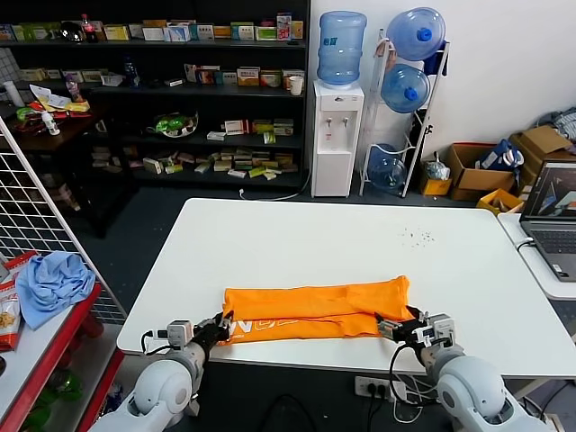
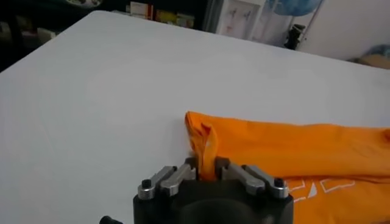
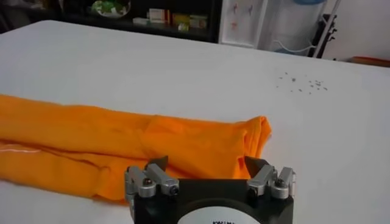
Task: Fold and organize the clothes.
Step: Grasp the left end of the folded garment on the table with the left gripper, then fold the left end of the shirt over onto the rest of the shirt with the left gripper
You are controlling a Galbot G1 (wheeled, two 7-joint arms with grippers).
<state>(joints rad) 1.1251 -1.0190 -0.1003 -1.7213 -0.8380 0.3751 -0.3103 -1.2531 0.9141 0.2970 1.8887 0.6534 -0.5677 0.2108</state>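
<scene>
The orange T-shirt (image 1: 315, 310) lies folded into a long band across the near part of the white table (image 1: 360, 243), white lettering showing on its front left part. My left gripper (image 1: 219, 328) is at the band's left end, shut on a pinched fold of the orange fabric (image 2: 206, 149). My right gripper (image 1: 402, 328) is at the band's right end, open, its fingertips (image 3: 159, 164) apart over the shirt's near edge (image 3: 201, 146) without clamping it.
A light blue cloth (image 1: 52, 281) lies on a red rack at the left. A laptop (image 1: 553, 220) sits on a side table at the right. Shelves, a water dispenser (image 1: 336, 135) and boxes stand behind the table.
</scene>
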